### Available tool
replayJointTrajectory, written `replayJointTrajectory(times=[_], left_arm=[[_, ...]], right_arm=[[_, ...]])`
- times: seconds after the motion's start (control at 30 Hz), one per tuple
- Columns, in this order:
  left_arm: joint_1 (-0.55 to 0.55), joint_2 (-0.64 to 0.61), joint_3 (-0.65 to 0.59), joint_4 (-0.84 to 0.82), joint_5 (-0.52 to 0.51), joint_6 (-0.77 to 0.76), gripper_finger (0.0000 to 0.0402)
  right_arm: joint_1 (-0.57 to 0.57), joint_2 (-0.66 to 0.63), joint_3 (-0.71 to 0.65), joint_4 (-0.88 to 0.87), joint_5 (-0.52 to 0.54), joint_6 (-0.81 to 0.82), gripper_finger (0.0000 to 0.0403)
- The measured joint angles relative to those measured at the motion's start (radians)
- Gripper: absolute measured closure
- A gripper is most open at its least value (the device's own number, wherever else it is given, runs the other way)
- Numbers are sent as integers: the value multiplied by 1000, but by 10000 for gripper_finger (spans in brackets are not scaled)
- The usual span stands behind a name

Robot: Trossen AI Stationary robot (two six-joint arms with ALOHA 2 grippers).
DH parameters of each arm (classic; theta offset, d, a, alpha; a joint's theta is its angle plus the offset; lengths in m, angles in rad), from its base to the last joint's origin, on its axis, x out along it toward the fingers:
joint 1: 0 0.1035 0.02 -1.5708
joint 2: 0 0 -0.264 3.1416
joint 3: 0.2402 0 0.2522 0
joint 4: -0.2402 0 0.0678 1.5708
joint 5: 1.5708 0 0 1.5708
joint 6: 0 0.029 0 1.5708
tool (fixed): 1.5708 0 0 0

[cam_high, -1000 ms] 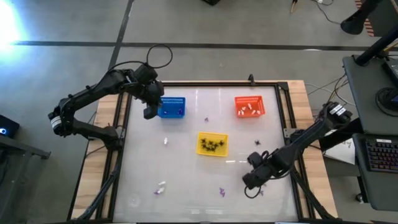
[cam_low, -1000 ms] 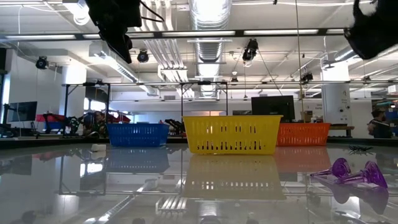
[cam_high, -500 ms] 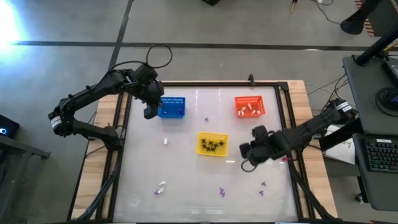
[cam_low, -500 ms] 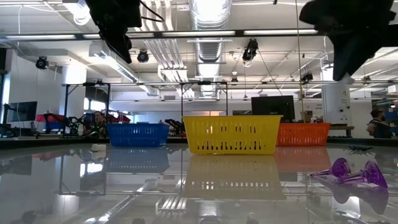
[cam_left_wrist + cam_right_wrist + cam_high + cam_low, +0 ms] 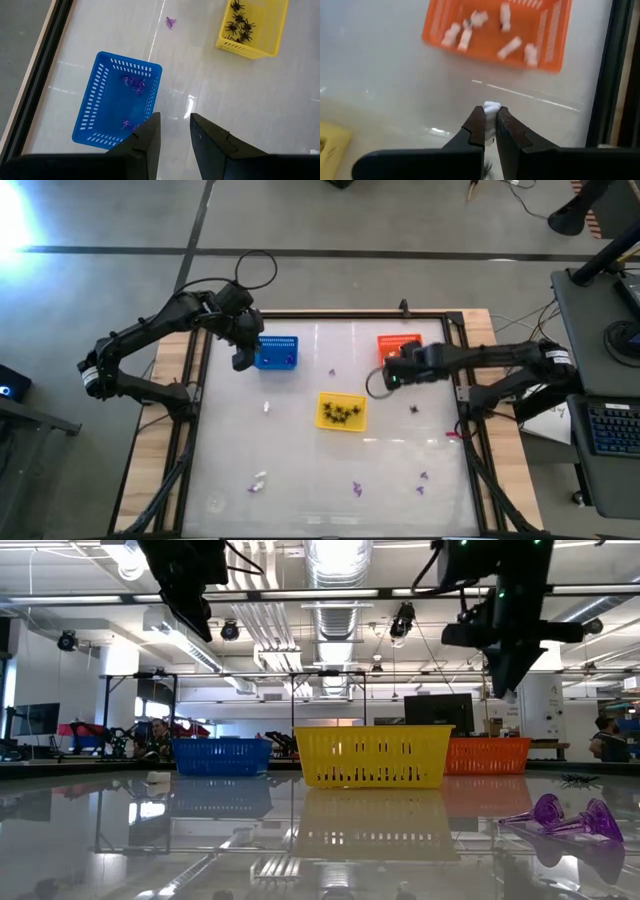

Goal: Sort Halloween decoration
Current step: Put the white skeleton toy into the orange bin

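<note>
My right gripper [image 5: 490, 119] hangs above the table just near of the orange basket [image 5: 403, 343], shut on a small white trinket [image 5: 491, 106]. In the high view this gripper [image 5: 391, 378] is between the orange basket and the yellow basket [image 5: 341, 411]. The orange basket [image 5: 495, 30] holds several white pieces, the yellow one black spiders. My left gripper [image 5: 175, 131] stands open above the left end of the blue basket [image 5: 117, 102], which holds purple pieces. Loose trinkets lie on the table: white [image 5: 267, 407], purple [image 5: 356, 489], black [image 5: 414, 409]. My right gripper pinches the white trinket between its two fingertips, with the piece's upper end [image 5: 492, 105] standing out past them. The fingers slant steeply down. The trinket is lifted clear of the table.
A dark frame [image 5: 455, 390] runs around the glossy table top. More loose pieces lie near the front: a white one [image 5: 260, 477] and purple ones [image 5: 421, 476], seen close in the low view [image 5: 565, 818]. A purple piece [image 5: 333, 372] lies between the blue and orange baskets.
My right gripper has swung from the table's near right corner toward the far edge, up to the orange basket, rising a little and turning about as it went, and staying shut.
</note>
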Motion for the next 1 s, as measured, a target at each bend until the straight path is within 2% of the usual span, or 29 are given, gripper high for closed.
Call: replayJointTrajectory(times=[0.3,0.5,0.7,0.8,1.0], left_arm=[[0,0,0,0,-1,0,314],[0,0,-2,13,-1,-32,314],[0,0,-3,14,-74,-75,314],[0,0,-3,14,-78,-80,314],[0,0,-3,14,-77,-105,312]], right_arm=[[-283,0,0,192,-21,-393,390],[-435,0,-3,283,-148,-583,390],[-483,1,-9,323,-160,-710,390],[-484,1,-10,327,-160,-748,386],[-484,1,-10,330,-158,-788,326]])
